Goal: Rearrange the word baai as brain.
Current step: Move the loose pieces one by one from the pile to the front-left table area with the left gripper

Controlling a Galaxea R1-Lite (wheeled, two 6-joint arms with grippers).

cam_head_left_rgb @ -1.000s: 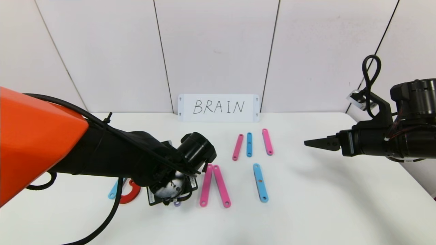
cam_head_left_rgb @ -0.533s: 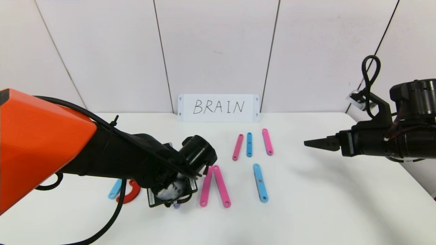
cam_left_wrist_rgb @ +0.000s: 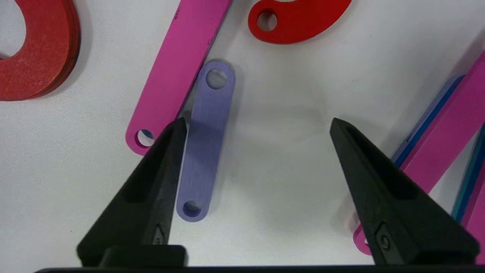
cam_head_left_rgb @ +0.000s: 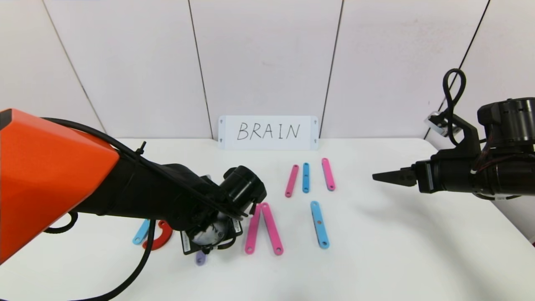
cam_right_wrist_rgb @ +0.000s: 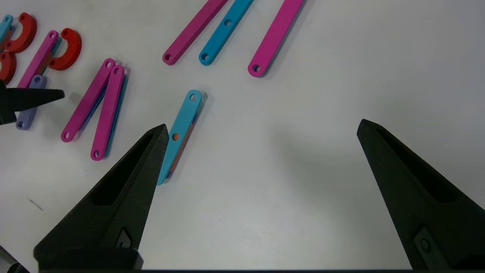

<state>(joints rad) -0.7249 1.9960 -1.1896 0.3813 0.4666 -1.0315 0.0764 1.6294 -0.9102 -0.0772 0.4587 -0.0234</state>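
The letters lie flat on the white table (cam_head_left_rgb: 397, 251). A short purple bar (cam_left_wrist_rgb: 206, 140) rests on the table, its upper end against a pink bar (cam_left_wrist_rgb: 178, 68). My left gripper (cam_left_wrist_rgb: 258, 125) stands open over it, one finger (cam_left_wrist_rgb: 159, 182) right beside the purple bar, nothing gripped. Two red hooks (cam_left_wrist_rgb: 38, 49) (cam_left_wrist_rgb: 299, 19) lie beyond. In the head view the purple bar's end (cam_head_left_rgb: 201, 258) peeks out below my left wrist (cam_head_left_rgb: 209, 234). My right gripper (cam_right_wrist_rgb: 263, 127) hovers open and empty at the table's right (cam_head_left_rgb: 382, 176).
Two pink bars (cam_head_left_rgb: 262, 228) form a narrow tent mid-table, and a light-blue bar (cam_head_left_rgb: 319, 224) lies right of them. Behind lie pink (cam_head_left_rgb: 292, 180), blue (cam_head_left_rgb: 306, 177) and pink (cam_head_left_rgb: 328, 174) bars. A white BRAIN card (cam_head_left_rgb: 268, 132) leans on the wall.
My left gripper has opened and let go of the purple bar, which now shows farther out from under the wrist. The left arm sank a little. The right arm has not moved.
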